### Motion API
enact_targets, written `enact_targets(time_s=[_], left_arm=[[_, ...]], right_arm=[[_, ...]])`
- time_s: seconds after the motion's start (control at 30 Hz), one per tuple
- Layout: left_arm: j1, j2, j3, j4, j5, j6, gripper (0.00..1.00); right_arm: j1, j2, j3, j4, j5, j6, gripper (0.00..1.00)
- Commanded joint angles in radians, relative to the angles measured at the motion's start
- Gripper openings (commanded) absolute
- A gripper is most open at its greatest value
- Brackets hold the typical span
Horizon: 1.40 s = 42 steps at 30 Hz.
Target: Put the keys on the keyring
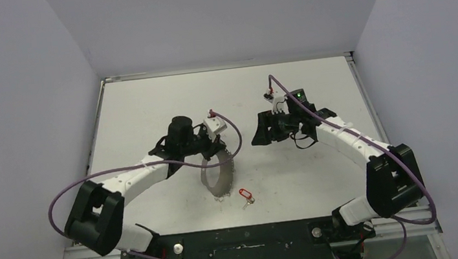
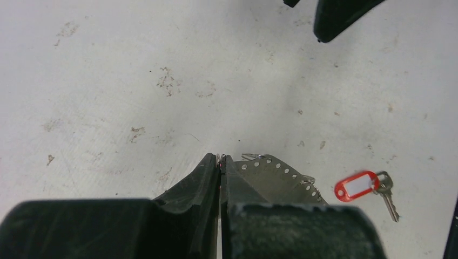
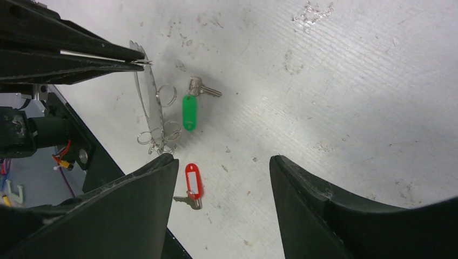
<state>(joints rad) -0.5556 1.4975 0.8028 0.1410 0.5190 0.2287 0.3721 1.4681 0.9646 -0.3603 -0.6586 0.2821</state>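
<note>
1. The left hand (image 2: pixel 221 161) was pinched shut on the keyring (image 3: pixel 147 102), standing it up near the desk's (image 1: pixel 146 113) near edge.
2. The right hand (image 3: pixel 222 162) hung open and empty, facing the green-tagged key (image 3: pixel 189 108) beside the ring; the red-tagged key (image 3: pixel 193 182) lay closer to that edge.
3. Closing squarely on one tag seemed its best approach.

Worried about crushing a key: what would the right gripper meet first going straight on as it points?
The right gripper would most likely meet bare table, seen between its open fingers. The red-tagged key lies beside one fingertip, so it might be grazed; depth is unclear.
</note>
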Motion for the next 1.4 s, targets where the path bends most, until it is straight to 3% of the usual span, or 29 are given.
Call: enact_targets(time_s=[0.0,0.17,0.43,0.63,0.8,0.9,1.0,1.13,1.37], left_arm=[[-0.012,-0.186,-0.081,0.003,-0.021,-0.027,0.0],[-0.024,-0.403,-0.194,0.02,0.007,-0.067,0.0],[-0.032,-0.692,-0.355,0.079,0.103,-0.079,0.0],[-0.035,-0.767,-0.398,0.091,0.151,-0.115,0.0],[-0.036,-0.777,-0.416,0.102,0.163,-0.14,0.0],[-0.036,-0.774,-0.415,0.099,0.175,-0.147,0.0],[-0.036,-0.776,-0.414,0.094,0.186,-0.147,0.0],[-0.038,-0.784,-0.412,0.089,0.191,-0.142,0.0],[-0.041,-0.79,-0.403,0.085,0.194,-0.133,0.0]], right_arm=[[0.009,-0.098,-0.004,0.041,-0.051,0.009,0.65],[0.053,-0.183,-0.04,0.084,-0.072,-0.01,0.73],[0.177,-0.27,-0.054,0.17,-0.056,-0.044,0.74],[0.214,-0.331,-0.128,0.334,-0.057,-0.036,0.78],[0.23,-0.438,-0.282,0.609,-0.015,-0.061,0.8],[0.247,-0.476,-0.363,0.747,-0.083,-0.132,0.83],[0.287,-0.48,-0.375,0.763,-0.143,-0.24,0.83],[0.357,-0.44,-0.336,0.687,-0.156,-0.366,0.76],[0.455,-0.314,-0.276,0.657,-0.166,-0.445,0.47]])
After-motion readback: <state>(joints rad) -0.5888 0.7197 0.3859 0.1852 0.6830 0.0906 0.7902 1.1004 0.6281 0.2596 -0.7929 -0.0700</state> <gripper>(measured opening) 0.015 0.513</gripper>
